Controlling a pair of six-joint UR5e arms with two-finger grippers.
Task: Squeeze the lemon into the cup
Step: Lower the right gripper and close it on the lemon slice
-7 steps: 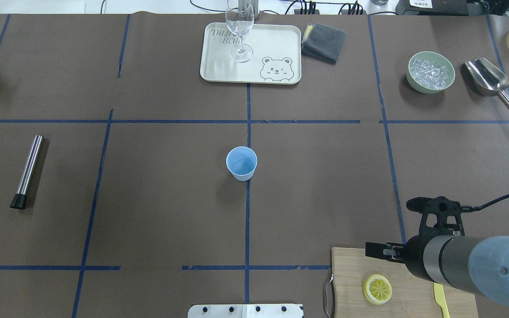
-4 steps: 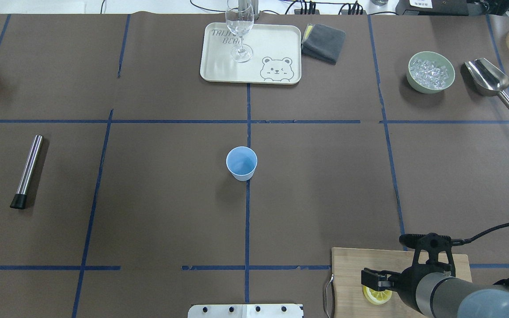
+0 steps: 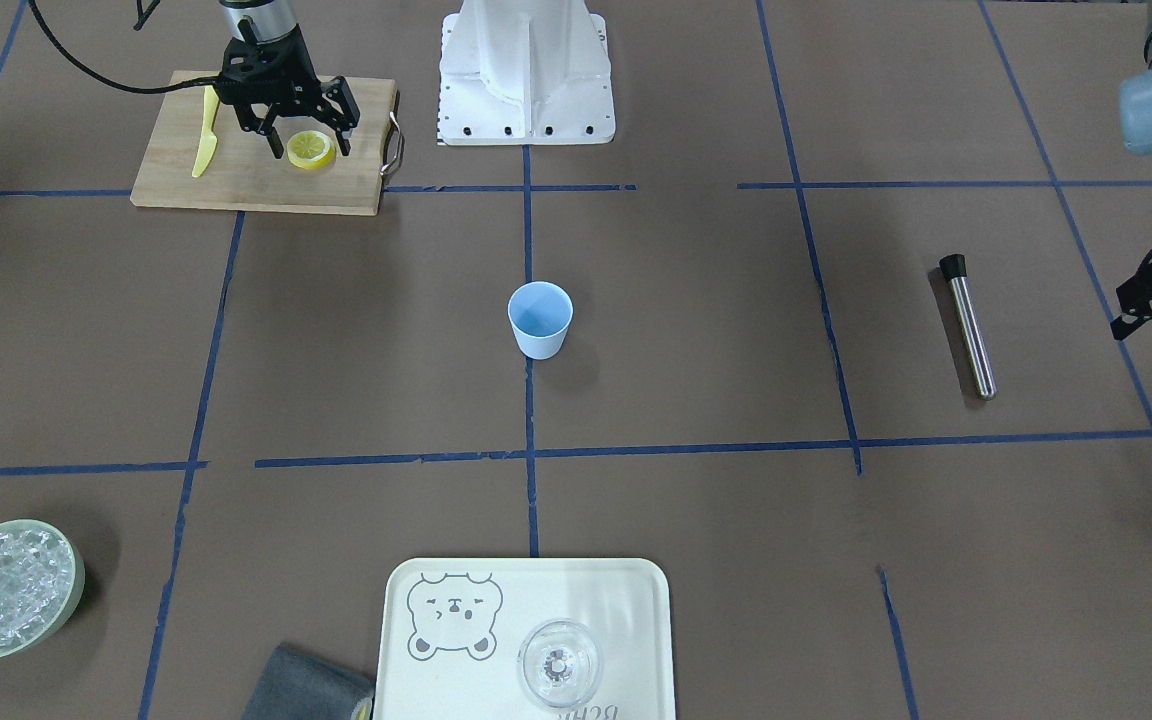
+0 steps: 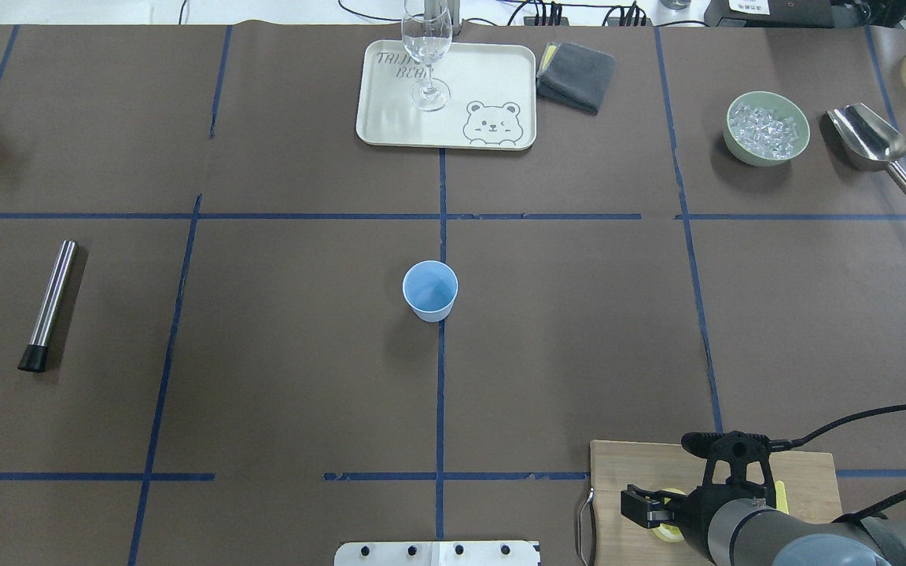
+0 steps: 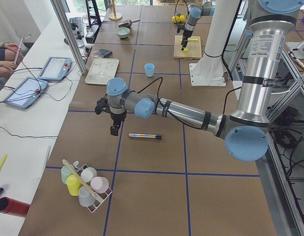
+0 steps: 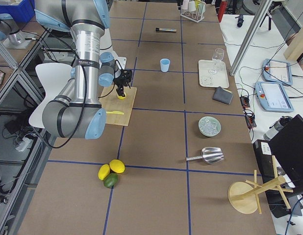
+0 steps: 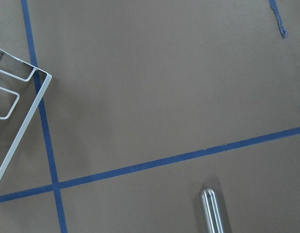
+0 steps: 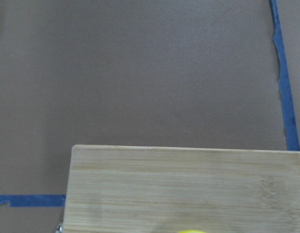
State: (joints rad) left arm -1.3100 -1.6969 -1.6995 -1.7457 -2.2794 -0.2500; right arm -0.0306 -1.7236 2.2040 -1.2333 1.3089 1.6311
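While the right pincer (image 3: 306, 138) hangs spread over the lemon (image 3: 311, 151) on the board (image 3: 236, 180), gripping nothing, lifting and squeezing over the cup (image 3: 540, 318) remain

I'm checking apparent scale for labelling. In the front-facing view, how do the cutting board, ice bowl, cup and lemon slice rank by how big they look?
1. cutting board
2. ice bowl, nearer the camera and partly cut off at the picture's edge
3. cup
4. lemon slice
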